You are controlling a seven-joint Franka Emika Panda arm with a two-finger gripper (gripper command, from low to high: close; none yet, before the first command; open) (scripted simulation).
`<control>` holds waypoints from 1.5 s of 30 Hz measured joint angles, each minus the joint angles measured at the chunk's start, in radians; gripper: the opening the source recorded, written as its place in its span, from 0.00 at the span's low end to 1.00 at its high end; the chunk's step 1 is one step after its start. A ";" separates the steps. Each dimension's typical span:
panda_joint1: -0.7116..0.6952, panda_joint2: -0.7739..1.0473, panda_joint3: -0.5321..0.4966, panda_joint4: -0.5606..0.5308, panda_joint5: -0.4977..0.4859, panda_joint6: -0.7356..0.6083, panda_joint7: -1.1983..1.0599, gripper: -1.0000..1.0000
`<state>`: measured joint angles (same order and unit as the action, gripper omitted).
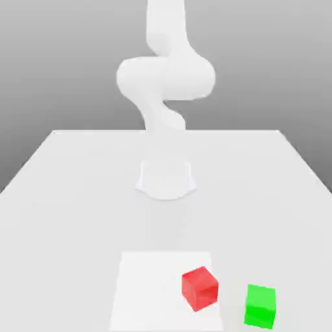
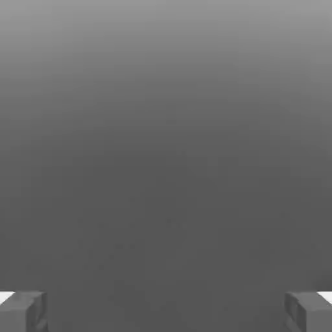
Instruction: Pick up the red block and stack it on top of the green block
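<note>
On the white table (image 1: 65, 194), near its front edge, a red block (image 1: 200, 288) rests turned slightly on its corner. A green block (image 1: 260, 306) stands just to the exterior view's right of it, with a small gap between them. In the hand view my gripper (image 2: 166, 312) is open, its two grey fingertips (image 2: 24, 311) spread far apart with nothing between them, facing a plain grey background. The white arm (image 1: 165, 78) rises from its base at the table's middle and runs up past the top of the exterior view, far above both blocks.
The arm's round base (image 1: 166, 179) sits mid-table behind the blocks. A brighter white square patch (image 1: 146, 292) lies on the table under and to the exterior view's left of the red block. The table's front edge is close to both blocks.
</note>
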<state>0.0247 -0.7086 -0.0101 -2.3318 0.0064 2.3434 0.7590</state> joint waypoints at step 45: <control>0.221 0.845 0.079 -0.144 -0.023 0.267 -0.349 0.00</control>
<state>0.2456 0.1364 0.0684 -2.4758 -0.0161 2.6109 0.4103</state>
